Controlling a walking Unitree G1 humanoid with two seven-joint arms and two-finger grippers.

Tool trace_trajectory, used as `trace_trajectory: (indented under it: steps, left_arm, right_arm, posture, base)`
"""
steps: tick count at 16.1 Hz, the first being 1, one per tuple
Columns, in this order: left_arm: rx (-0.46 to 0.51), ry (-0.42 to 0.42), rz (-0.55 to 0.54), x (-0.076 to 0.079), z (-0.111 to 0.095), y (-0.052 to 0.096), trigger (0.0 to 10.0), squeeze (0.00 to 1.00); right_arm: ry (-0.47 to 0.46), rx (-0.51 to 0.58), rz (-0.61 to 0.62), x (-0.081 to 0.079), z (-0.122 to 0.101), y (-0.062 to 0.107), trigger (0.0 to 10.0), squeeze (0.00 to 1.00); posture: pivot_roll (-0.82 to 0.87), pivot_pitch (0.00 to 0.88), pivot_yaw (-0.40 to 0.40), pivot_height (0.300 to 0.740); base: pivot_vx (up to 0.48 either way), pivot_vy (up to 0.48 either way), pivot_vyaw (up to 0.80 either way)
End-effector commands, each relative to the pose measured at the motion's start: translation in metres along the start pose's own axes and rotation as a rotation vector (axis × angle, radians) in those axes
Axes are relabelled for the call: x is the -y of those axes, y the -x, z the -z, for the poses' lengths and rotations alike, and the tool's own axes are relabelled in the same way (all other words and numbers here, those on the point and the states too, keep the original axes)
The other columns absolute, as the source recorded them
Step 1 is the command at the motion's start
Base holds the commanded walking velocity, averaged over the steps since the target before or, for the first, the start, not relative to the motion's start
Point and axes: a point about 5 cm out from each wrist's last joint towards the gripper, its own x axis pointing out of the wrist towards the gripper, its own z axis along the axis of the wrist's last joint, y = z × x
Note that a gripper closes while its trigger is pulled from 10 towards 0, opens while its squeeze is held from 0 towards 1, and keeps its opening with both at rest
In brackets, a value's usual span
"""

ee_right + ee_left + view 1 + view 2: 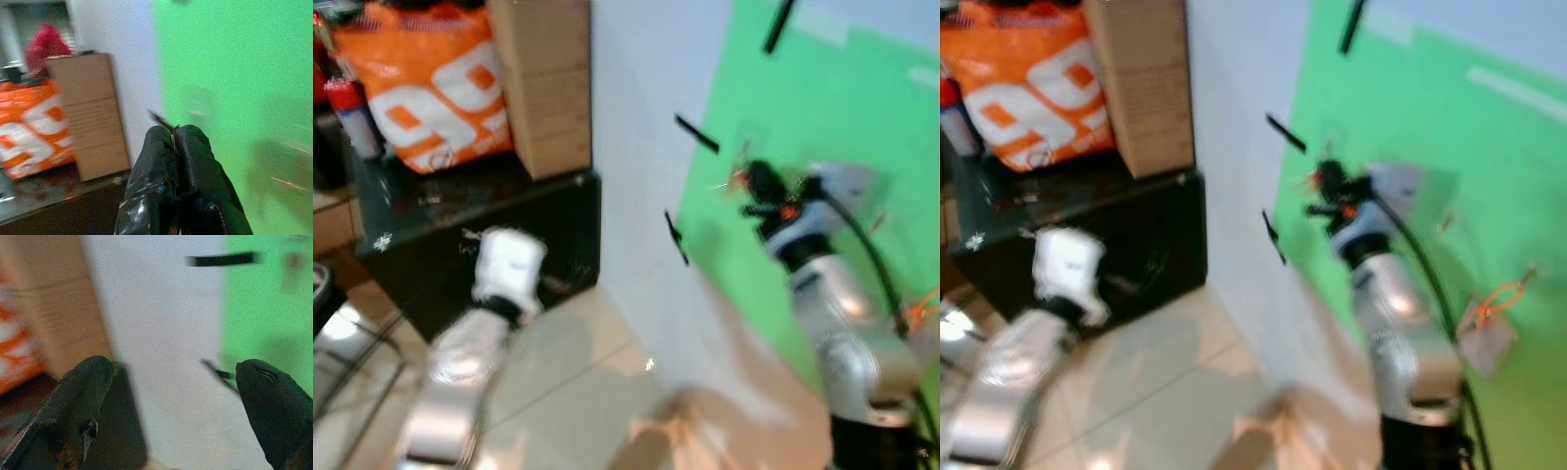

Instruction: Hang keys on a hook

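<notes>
Here the head views are blurred, yet the right end effector (756, 186) is raised against the green panel (862, 117), close to the strips of black tape along the seam between the panel and the white wall (636, 147). Something small and orange sits at its fingers; whether that is the keys is too blurred to tell. An orange loop with a pale tag (1489, 328) hangs on the panel to the right of the arm. The left end effector (509, 264) hangs low before a black cabinet (509, 235), on whose top stand an orange bag (431, 88) and a cardboard box (543, 83). The floor (568, 382) is pale tile. In the left wrist view the two black fingers (80, 406) are spread wide apart with nothing between them, and beyond them lie the wall, the panel and two strips of black tape. In the right wrist view the fingers (156, 181) are pressed together; a thin sliver shows at the tips, but what it is cannot be made out. A dark strip shows just past those tips, with the box and bag off to the side.
</notes>
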Motion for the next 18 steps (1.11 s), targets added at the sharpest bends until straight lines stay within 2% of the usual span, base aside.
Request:
trace_trajectory:
  steps: [1, 3, 6, 12, 16, 18]
  left_arm:
    - [-0.003, -0.012, 0.002, -0.005, -0.001, 0.002, 10.0, 0.30]
    - [-0.003, -0.020, 0.052, -0.003, -0.002, 0.002, 10.0, 0.30]
    - [-0.004, -0.026, 0.043, -0.005, -0.003, 0.000, 10.0, 0.29]
    - [-0.003, -0.026, 0.035, -0.004, -0.003, -0.003, 10.0, 0.29]
    - [0.005, -0.021, 0.070, -0.001, -0.005, -0.004, 10.0, 0.29]
    - [0.005, -0.007, 0.122, 0.004, -0.006, -0.003, 10.0, 0.30]
  right_arm:
    - [-0.004, 0.000, -0.019, -0.004, 0.001, 0.000, 10.0, 0.00]
    - [0.001, 0.002, -0.018, -0.003, 0.000, 0.001, 10.0, 0.00]
    - [0.016, -0.004, -0.017, -0.003, 0.000, 0.003, 10.0, 0.00]
    - [0.037, -0.014, -0.054, -0.009, 0.000, 0.002, 10.0, 0.00]
    - [0.051, -0.022, -0.092, -0.013, 0.001, -0.001, 10.0, 0.00]
    - [0.052, -0.015, -0.079, -0.013, 0.000, -0.003, 10.0, 0.00]
  posture:
    - [0.05, 0.000, -0.028, 0.740]
    - [0.05, 0.000, -0.024, 0.740]
    - [0.04, 0.000, -0.019, 0.740]
    - [0.04, 0.000, -0.030, 0.740]
    - [0.05, 0.000, -0.035, 0.740]
    - [0.05, 0.000, -0.036, 0.740]
  base:
    - [0.000, 0.000, 0.00]
    - [0.000, 0.000, 0.00]
    - [0.000, 0.000, 0.00]
    - [0.000, 0.000, -0.74]
    - [0.000, 0.000, 0.00]
    - [0.000, 0.000, 0.00]
